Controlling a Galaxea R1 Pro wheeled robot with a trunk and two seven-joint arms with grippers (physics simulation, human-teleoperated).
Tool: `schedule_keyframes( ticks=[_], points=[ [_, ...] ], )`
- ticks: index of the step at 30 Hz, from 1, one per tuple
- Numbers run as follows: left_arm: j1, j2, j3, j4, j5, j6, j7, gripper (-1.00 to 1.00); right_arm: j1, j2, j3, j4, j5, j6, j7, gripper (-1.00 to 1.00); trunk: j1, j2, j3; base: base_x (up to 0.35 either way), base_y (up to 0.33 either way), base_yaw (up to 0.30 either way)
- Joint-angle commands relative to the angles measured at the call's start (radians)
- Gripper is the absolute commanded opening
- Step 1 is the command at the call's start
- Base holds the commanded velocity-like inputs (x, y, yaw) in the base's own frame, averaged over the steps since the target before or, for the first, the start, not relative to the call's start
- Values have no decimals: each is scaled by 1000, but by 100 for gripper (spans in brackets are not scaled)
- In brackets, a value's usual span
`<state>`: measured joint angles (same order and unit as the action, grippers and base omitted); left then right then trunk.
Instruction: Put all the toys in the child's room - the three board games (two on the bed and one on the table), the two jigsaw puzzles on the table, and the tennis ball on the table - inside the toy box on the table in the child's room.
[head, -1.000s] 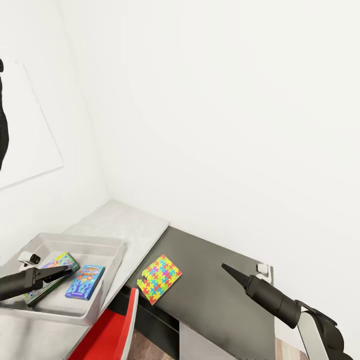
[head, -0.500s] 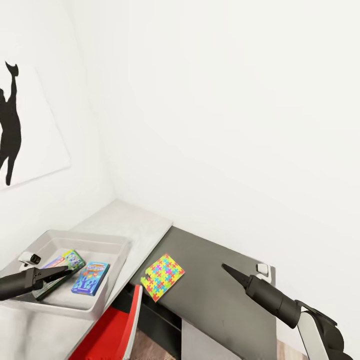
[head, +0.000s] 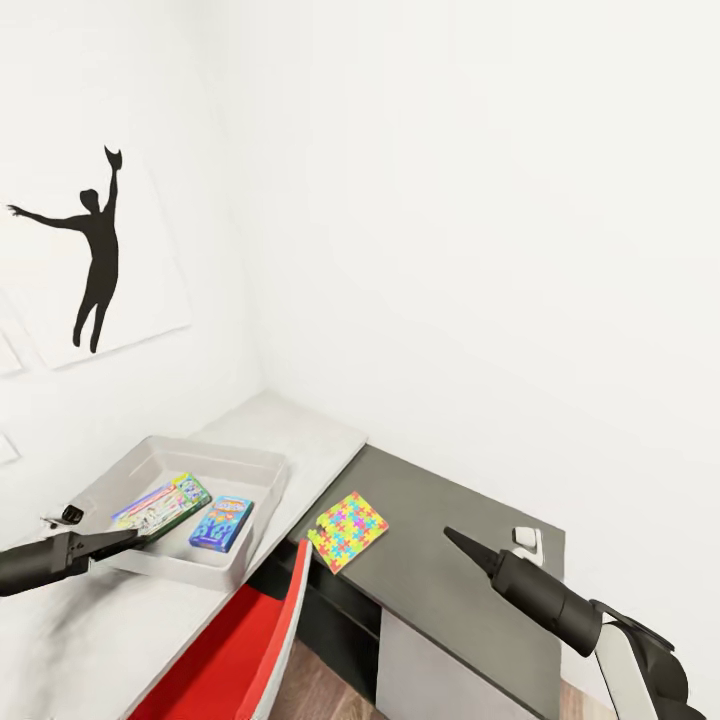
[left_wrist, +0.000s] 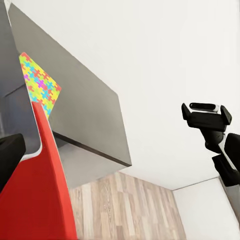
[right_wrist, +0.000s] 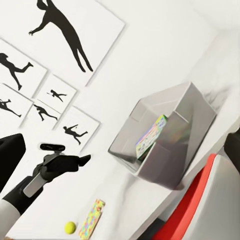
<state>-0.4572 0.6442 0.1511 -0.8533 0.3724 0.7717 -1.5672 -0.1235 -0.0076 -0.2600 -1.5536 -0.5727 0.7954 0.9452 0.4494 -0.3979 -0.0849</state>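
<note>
Toy box (head: 181, 572): one, a shallow light-grey bin on the light grey end of the table (head: 320, 440), near the corner of the walls.

Board games: we count two, both flat inside the toy box. The yellow-green one (head: 165, 503) lies toward the box's left side, and the blue one (head: 222, 523) lies just beside it.

Jigsaw puzzle (head: 348, 530): one, flat on the lower dark-grey section of the table, near the edge where that section meets the light grey top.

Tennis ball (right_wrist: 70, 227): one, on the light grey top, well apart from the toy box. A flat multicolour piece (right_wrist: 92, 218) lies near it; we cannot tell whether it is a puzzle or a game box.

Red chair (head: 240, 650): one, pushed up against the table's front edge.

Baseball-player-silhouette picture (head: 95, 250): one whole panel on the left wall.

Left gripper (head: 130, 538): one, hovering at the near rim of the toy box. In its wrist view a finger (left_wrist: 9, 155) sits out at the frame's side, so we read the fingers as spread, with nothing between them.

Right gripper (head: 450, 535): one, above the dark-grey section. Its fingers (right_wrist: 10, 155) stand wide apart and empty.
</note>
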Motion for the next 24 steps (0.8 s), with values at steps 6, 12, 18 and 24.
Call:
schedule_keyframes(
  ticks=[6,12,18,24],
  points=[
    [0,1,-1,-16,0,11,-4,100,-1,0,-1,0,-3,5,1,100,1,-2,7,-8,0,174],
    [0,0,-1,-18,1,13,-4,100,-1,0,-1,0,-3,5,1,100,1,-2,14,-9,1,201],
    [0,0,0,-18,0,19,-4,100,-1,0,-1,-1,-3,5,0,100,1,-2,21,-138,104,232],
    [0,0,-1,-18,0,20,-4,100,-1,0,-1,-2,-2,5,0,100,1,-2,26,-121,102,255]
  ],
)
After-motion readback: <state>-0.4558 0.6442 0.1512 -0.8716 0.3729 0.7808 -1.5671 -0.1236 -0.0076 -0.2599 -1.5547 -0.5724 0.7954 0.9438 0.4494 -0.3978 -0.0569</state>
